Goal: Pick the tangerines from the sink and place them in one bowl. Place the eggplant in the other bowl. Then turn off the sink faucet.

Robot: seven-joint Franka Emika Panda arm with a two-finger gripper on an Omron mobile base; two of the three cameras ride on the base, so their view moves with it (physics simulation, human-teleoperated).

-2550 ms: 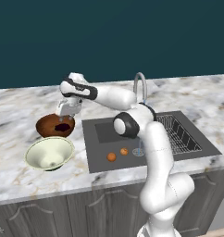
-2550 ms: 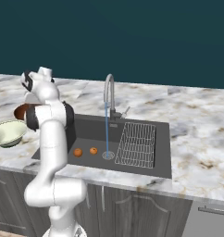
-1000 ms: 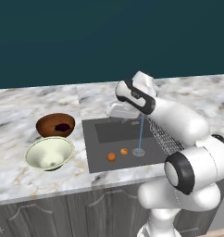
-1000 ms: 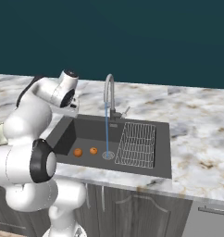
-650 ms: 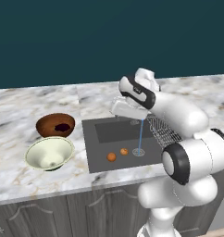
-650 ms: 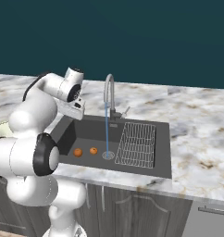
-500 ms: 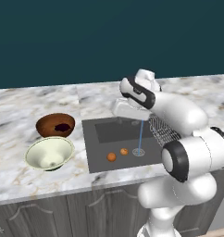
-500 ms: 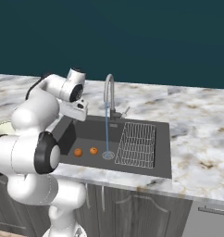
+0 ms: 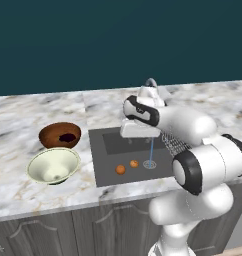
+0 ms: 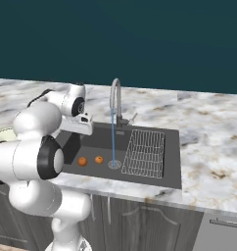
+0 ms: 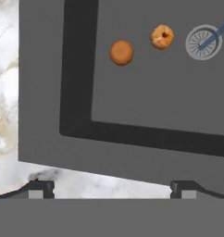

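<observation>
over the front edge of the sink [image 9: 105, 150], the gripper [image 11: 111, 187] hangs with its fingertips wide apart and nothing between them, looking down into the basin. both tangerines lie on the sink floor: one tangerine [image 11: 121, 52] and, just beside it, the other tangerine [image 11: 162, 36], which sits nearer the round drain [image 11: 203, 42]. in the left base view they show as two orange dots near the front of the sink, the drain to one side of them.

beside the sink, on the tabletop [image 9: 23, 197], stand the two bowls. the reddish-brown bowl [image 9: 53, 134] has a dark shape in it, which looks to be the eggplant [image 9: 68, 137], so that step reads as done. the pale bowl [image 9: 54, 166], nearer the front edge than the brown one and touching or almost touching it, holds nothing.

behind the sink, the faucet [image 10: 114, 100] pours a thin blue stream [image 10: 113, 139] straight onto the drain, so the water is on. the wire rack [image 10: 144, 152] lies in the far side of the sink from the bowls.

judged from this: one of three parts is finished. left are both tangerines, to go one at a time into the pale bowl, and then the faucet shut off. the next move would be a descent onto one of the fruits.
</observation>
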